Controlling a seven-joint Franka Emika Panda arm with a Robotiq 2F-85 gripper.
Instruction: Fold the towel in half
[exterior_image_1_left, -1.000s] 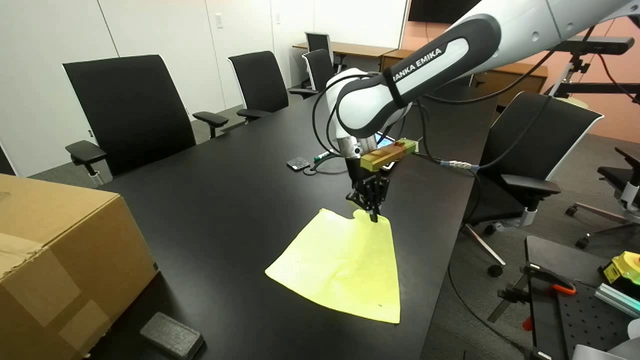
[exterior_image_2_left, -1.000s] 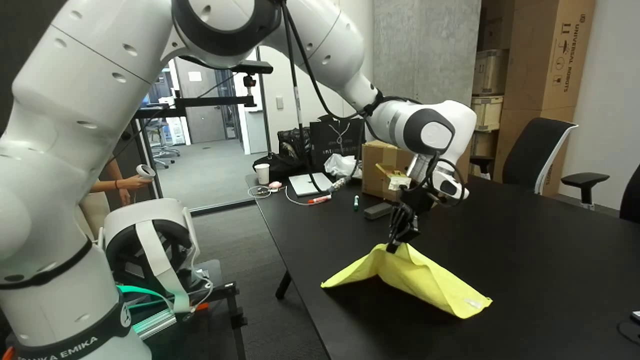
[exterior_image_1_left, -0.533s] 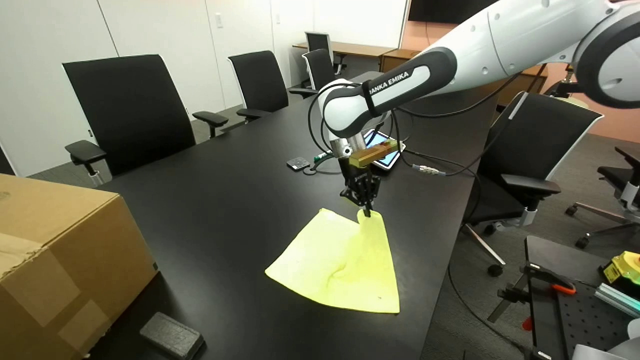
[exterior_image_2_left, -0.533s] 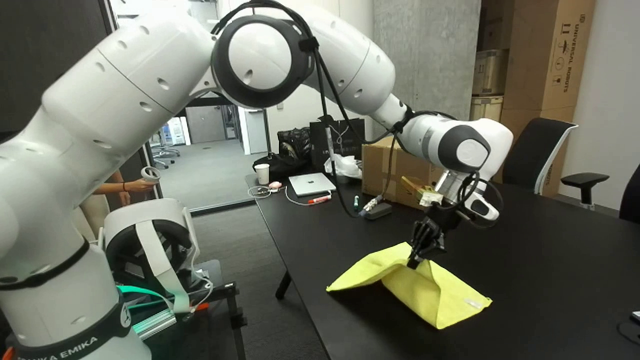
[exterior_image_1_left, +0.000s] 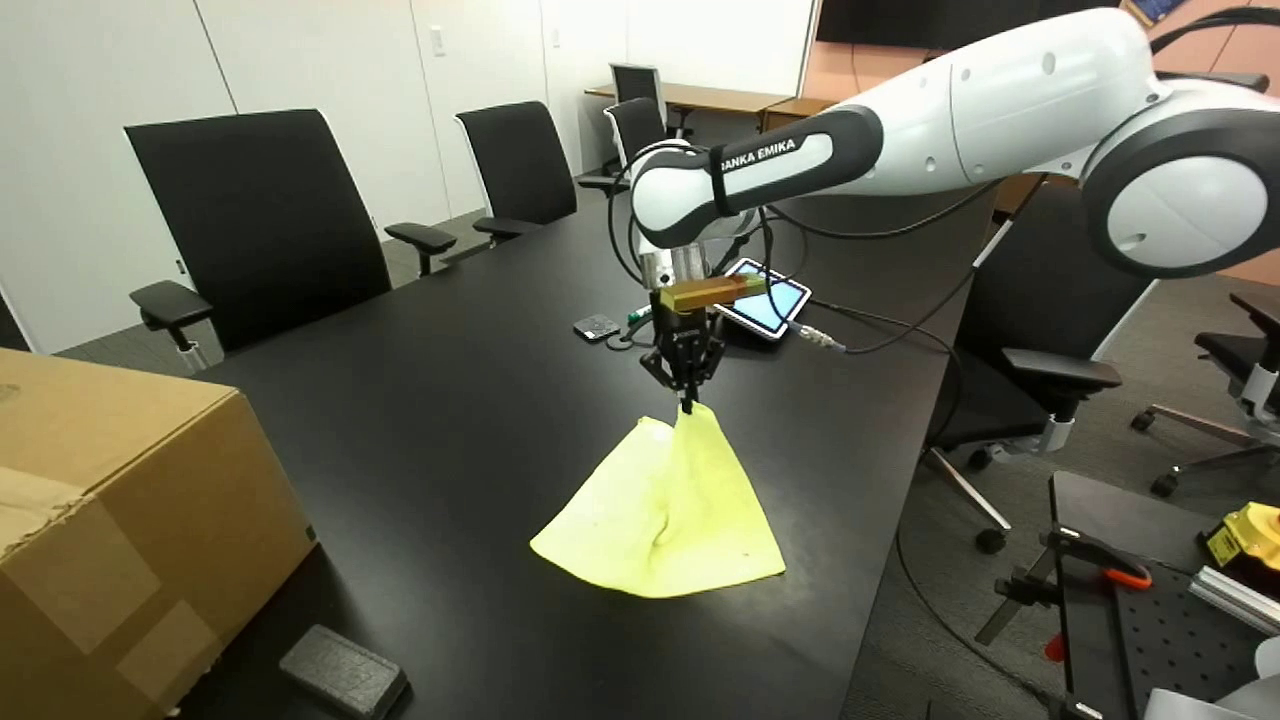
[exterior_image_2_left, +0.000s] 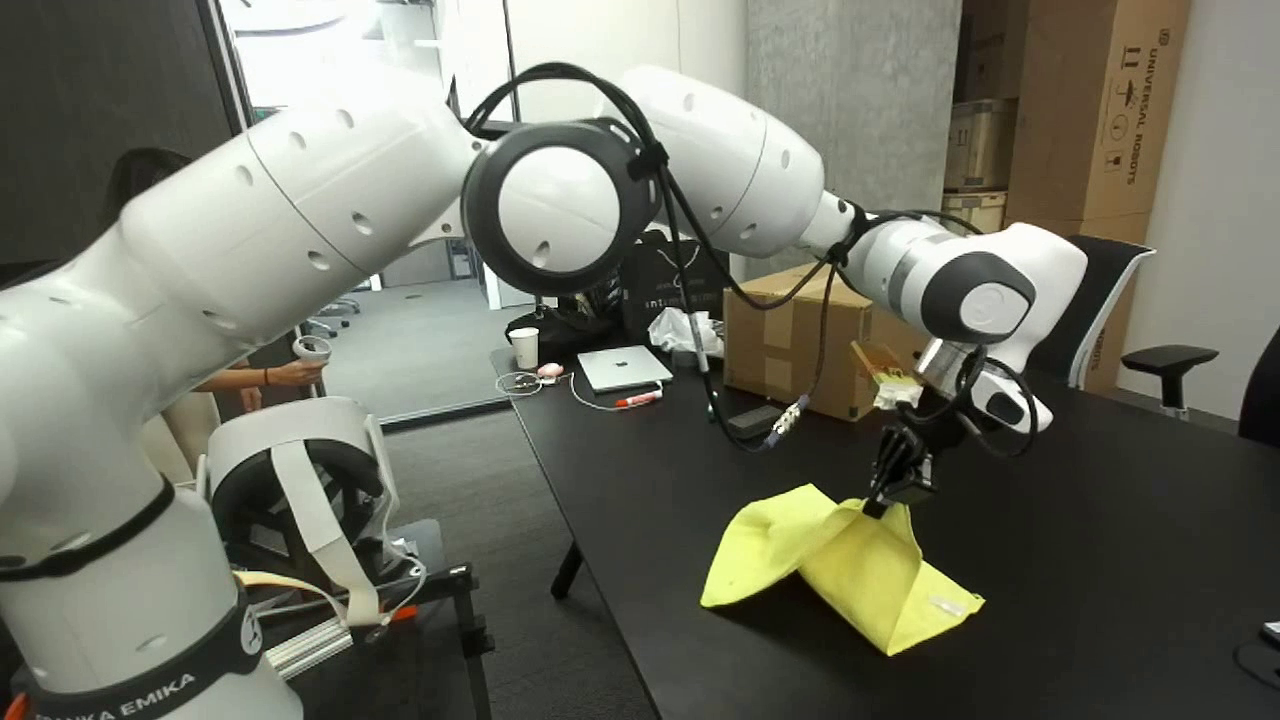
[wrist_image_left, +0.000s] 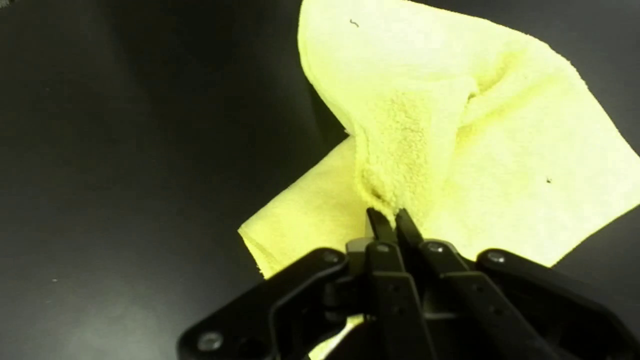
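A yellow towel lies on the black table, seen in both exterior views (exterior_image_1_left: 610, 530) (exterior_image_2_left: 865, 580) and in the wrist view (wrist_image_left: 510, 190). My gripper, in both exterior views (exterior_image_1_left: 687, 404) (exterior_image_2_left: 874, 507) and in the wrist view (wrist_image_left: 388, 216), points down with its fingers closed on a pinched part of the towel's edge. The pinched part is raised above the table and forms a ridge with creases below it. One side of the towel folds partly over toward the other; far corners rest on the table. The towel's underside is mostly hidden.
A cardboard box (exterior_image_1_left: 150, 530) and a dark eraser block (exterior_image_1_left: 345, 672) stand on the table (exterior_image_1_left: 420, 450). A tablet (exterior_image_1_left: 768, 300) and a small black device (exterior_image_1_left: 597, 327) lie behind the gripper. A laptop (exterior_image_2_left: 625, 368), paper cup (exterior_image_2_left: 524, 347) and red marker (exterior_image_2_left: 640, 399) are near the table's edge.
My gripper has moved left in one exterior view and right in the other, carrying the pinched edge with it. The towel's loose corner has dragged inward and the ridge has become steeper.
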